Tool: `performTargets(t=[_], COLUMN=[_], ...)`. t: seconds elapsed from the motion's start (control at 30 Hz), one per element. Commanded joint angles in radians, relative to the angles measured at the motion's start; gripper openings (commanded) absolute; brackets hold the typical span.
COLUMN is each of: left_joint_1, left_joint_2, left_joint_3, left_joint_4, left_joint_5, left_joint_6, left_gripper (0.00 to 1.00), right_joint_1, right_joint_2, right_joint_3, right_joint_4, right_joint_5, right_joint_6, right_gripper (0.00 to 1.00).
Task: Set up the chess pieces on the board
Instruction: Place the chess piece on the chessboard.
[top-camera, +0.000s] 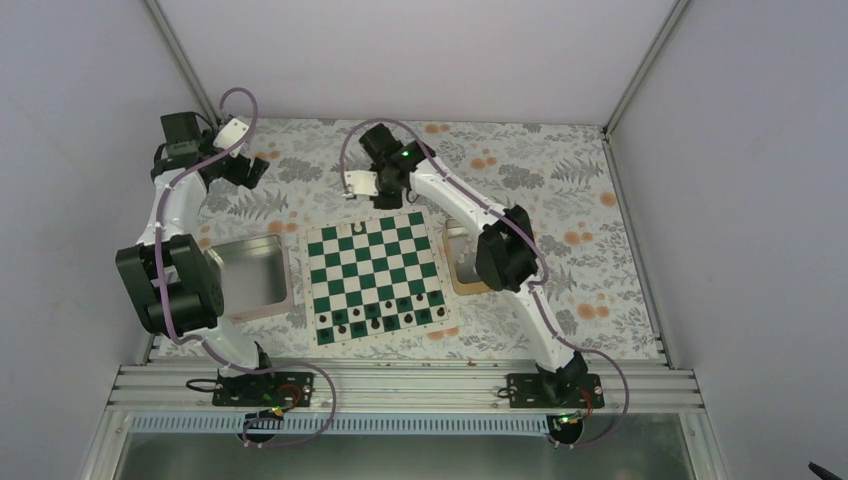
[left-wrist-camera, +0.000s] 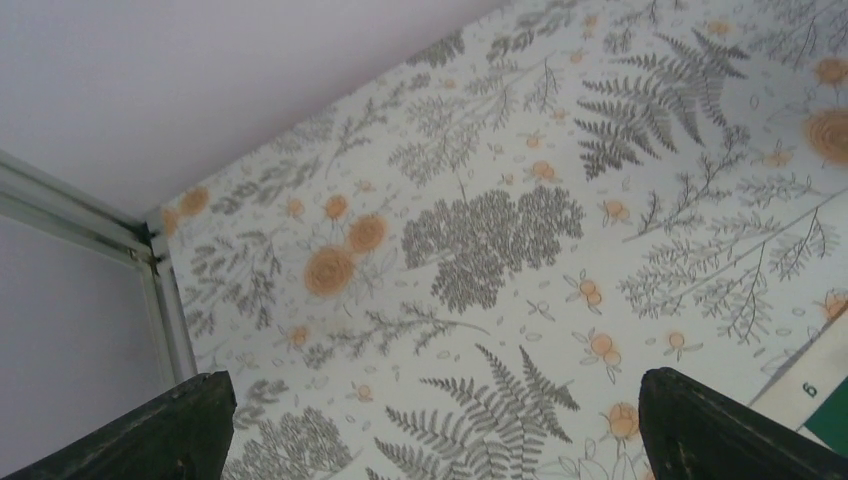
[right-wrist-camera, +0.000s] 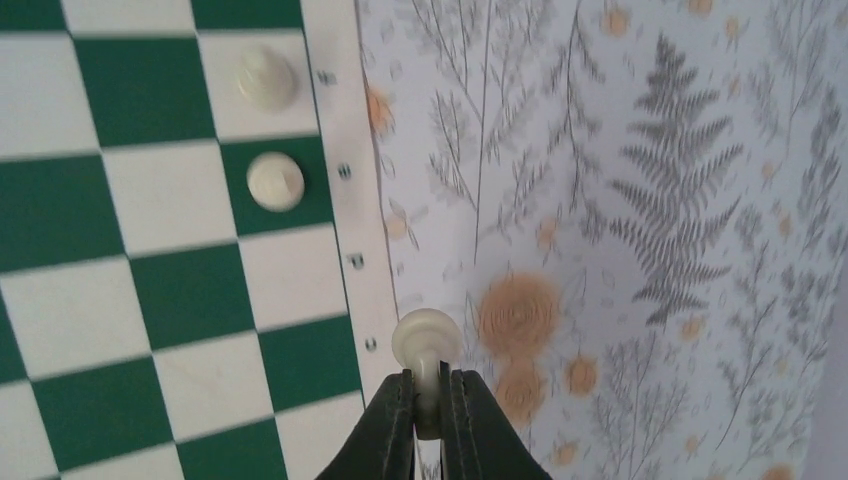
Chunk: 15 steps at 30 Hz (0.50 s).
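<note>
Closest to the right wrist lens, the right gripper is pinched tight on a cream chess piece. Both dark fingers press its stem, and the rounded head sticks out past the tips. Held piece hangs over the patterned cloth, just beside the white border of the board and not over any square. Along that border column I note two more cream pieces standing on adjoining squares, one on green and one on white, apart from each other and from the held one. Left gripper: jaws spread fully wide, nothing between them, only cloth beneath. A corner of the board's border, printed with a 6, shows at the lower right of that wrist view. From the overhead camera I place the left gripper over the far left of the table, well apart from the board, and the right gripper at the board's far edge. Board lies flat mid-table, between a grey tray on its left and a tan tin on its right, the tin partly hidden by the right arm. Dark pieces stand along the two rows nearest the arm bases. I can only faintly make out cream pieces from overhead.
</note>
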Motion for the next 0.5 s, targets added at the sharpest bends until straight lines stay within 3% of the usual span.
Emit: performTargets(t=[0.0,0.17,0.47], left_joint_1=[-0.021,-0.082,-0.146], left_joint_2=[0.021,0.039,0.088], left_joint_3=[0.069,0.082,0.109], left_joint_4=[-0.018,0.017,0.059], left_joint_5=[0.053,-0.01,-0.11], left_joint_6=[-0.024,-0.051,-0.087], left_gripper=[1.0,1.0,1.0], right_joint_1=[-0.05,-0.076,-0.107], right_joint_2=[-0.041,-0.033,0.031], right_joint_3=[-0.035,-0.085,-0.027], right_joint_4=[-0.081,-0.128,-0.201], right_joint_5=[-0.046,-0.065,-0.07], right_joint_6=[0.012,0.002,-0.029], right_gripper=[0.04,0.04,0.04])
